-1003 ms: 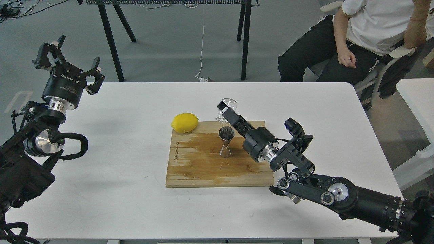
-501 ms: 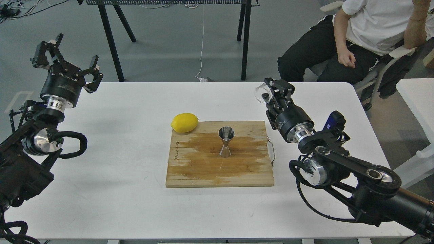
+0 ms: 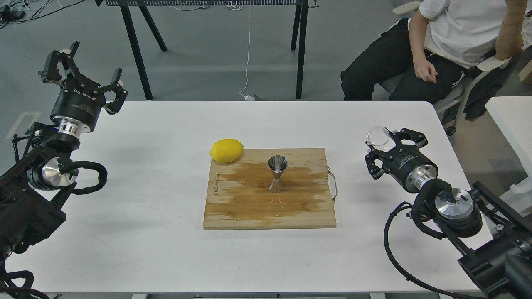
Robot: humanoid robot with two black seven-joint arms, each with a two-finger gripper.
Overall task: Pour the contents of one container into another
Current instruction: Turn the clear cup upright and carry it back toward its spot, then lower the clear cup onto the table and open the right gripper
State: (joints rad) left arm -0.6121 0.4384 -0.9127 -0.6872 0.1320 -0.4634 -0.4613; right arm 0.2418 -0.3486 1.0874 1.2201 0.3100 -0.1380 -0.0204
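Right tool [image 3: 388, 146] over at the right side of the white table [image 3: 145, 187], clamped on the little clear glass cup [image 3: 379, 137], fingers [image 3: 409, 136] wrapped round it. Cup looks tipped, sitting up at the far-left end of the tool, well apart from the board. Can't tell if anything's inside it.

Steel jigger [image 3: 277, 173] standing upright around the middle of the wooden cutting board [image 3: 249, 207], nothing touching it. Board has a darker wet-looking patch across it, and a wire handle poking out on its right edge. Lemon [image 3: 226, 150] sat at the far-left corner of the board, partly over the edge.

Left tool [image 3: 81, 68] raised at the far-left edge of the table, fingers spread wide apart, holding nothing.

Person in a white shirt and black trousers [image 3: 436, 45] seated beyond the far-right corner of the table.
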